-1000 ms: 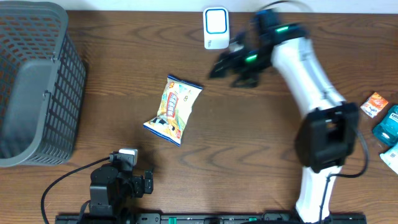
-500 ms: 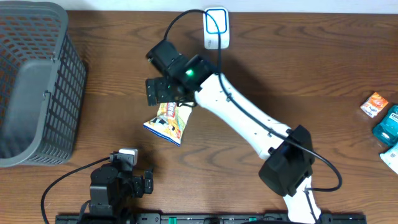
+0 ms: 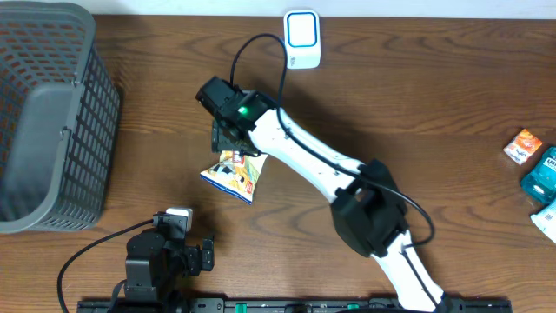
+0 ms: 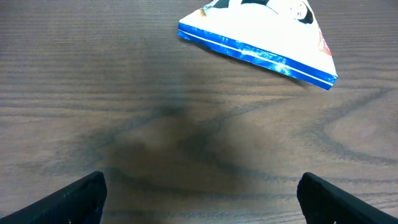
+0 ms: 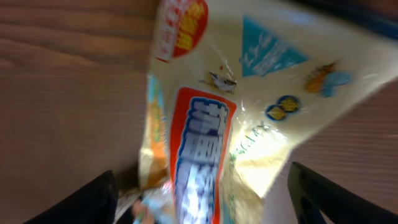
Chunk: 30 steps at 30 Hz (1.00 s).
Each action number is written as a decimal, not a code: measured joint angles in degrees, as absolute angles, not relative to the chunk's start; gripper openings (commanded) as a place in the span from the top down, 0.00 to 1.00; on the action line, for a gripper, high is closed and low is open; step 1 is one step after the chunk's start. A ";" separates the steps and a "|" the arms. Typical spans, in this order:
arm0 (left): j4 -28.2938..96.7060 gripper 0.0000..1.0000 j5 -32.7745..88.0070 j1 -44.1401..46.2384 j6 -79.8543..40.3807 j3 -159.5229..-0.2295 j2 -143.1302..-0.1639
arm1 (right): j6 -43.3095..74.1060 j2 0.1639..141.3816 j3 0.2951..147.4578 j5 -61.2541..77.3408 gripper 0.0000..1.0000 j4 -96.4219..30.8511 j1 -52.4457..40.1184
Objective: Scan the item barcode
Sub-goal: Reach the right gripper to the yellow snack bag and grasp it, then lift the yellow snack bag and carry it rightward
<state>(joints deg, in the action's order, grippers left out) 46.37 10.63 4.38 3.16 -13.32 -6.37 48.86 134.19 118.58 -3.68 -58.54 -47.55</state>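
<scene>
Wooden table [image 3: 417, 96] | right gripper [image 5: 202, 199] spread wide astride snack bag [image 5: 249, 112] | left gripper [image 4: 199, 202] wide open, bag ahead

The dark wooden table [image 3: 417, 104] carries a grey mesh basket [image 3: 95, 130] at nine o'clock, a white scanner [image 3: 301, 39] at twelve, a snack bag [image 3: 233, 176] just left of centre (print side up) — and, at three o'clock, an orange packet [image 3: 523, 145] near a teal packet [image 3: 540, 174].
</scene>
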 measured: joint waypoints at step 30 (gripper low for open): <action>46.37 0.02 10.61 4.38 3.14 -13.32 -6.37 | 20.36 114.10 123.07 46.50 0.99 -87.90 -19.84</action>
